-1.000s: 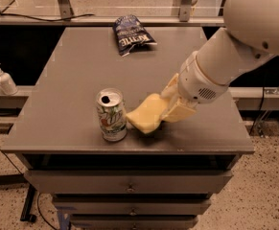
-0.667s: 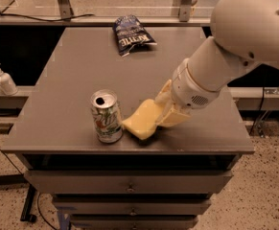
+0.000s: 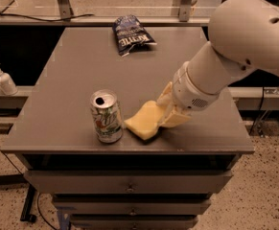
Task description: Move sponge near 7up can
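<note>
Pale yellow foam identifies the item under inspection. The sponge [image 3: 143, 122] lies toward the front of the grey table [image 3: 76, 66], just beside the 7up can [image 3: 106, 116] on the can's right. We note a narrow gap between them and cannot confirm contact. The can stands upright.

The gripper [image 3: 164, 113] is at the sponge's right end, its cream fingers [image 3: 167, 96] opening at that end. The sponge is tilted, with the right end raised and the end toward the can low; we cannot tell whether that end rests on the tabletop.

We judge the positioning essentially achieved. Outstanding items are setting the sponge flat, finishing the release and withdrawing the arm.

A dark blue chip bag [image 3: 131, 34] lies at the back of the table, well apart from the work. A pump bottle [image 3: 4, 79] stands on a ledge off the table's left side. Nothing lies between sponge and can. Our one concern is the can: it looks light, and a nudge during release could shift or tip it.
</note>
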### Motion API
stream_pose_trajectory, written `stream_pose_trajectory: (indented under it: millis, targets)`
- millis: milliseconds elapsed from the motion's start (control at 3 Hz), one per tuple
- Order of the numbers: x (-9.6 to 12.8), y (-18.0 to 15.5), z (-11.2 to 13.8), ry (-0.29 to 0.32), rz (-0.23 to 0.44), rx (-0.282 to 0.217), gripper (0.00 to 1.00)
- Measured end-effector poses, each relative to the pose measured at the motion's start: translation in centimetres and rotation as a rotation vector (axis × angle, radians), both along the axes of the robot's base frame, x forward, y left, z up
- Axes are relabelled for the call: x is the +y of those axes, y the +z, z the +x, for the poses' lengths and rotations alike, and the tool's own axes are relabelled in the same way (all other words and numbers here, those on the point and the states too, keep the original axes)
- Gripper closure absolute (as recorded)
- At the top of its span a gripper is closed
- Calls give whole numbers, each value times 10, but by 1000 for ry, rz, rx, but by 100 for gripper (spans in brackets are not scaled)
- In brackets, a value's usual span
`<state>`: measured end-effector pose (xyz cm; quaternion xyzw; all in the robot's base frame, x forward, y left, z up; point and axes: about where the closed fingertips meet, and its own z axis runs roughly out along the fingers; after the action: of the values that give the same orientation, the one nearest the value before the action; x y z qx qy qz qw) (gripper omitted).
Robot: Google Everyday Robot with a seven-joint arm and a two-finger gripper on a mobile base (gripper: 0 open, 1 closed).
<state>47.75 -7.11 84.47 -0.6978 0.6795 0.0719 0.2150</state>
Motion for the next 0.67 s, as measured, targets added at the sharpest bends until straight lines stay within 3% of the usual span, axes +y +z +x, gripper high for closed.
stream_pose_trajectory:
  millis: [667]
  targets:
    - [-1, -3, -2, 4, -9, 10, 12]
